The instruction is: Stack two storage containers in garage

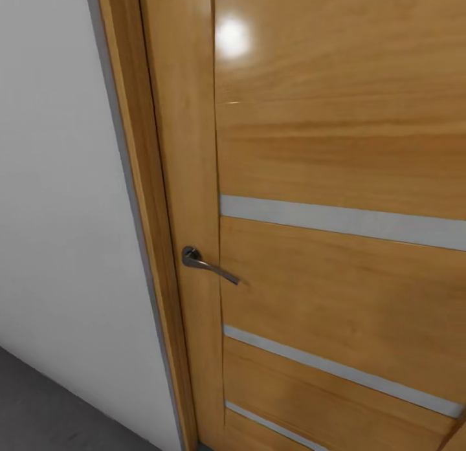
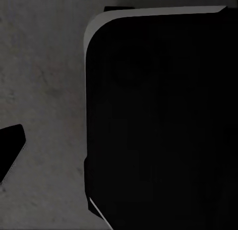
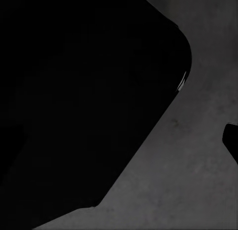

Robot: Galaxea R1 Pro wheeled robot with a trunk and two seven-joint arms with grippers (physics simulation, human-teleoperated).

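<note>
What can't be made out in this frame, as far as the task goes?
- Head view: the wooden door runs past the top, right and bottom edges; what lies behind it is hidden.
- Left wrist view: a large black body covers much of the dark grey floor; whether the gripper is open or shut cannot be told.
- Right wrist view: another black mass blocks the floor; gripper state unreadable.

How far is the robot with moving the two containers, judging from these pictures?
Nothing looks done yet: no container is in sight. The head view faces a closed wooden door with a metal handle, beside a white wall, with dark grey floor at the corner. Both wrist views look down on grey concrete floor next to a large black shape. So the robot seems to be on its way. Carrying both containers and stacking them is probably still left.
</note>
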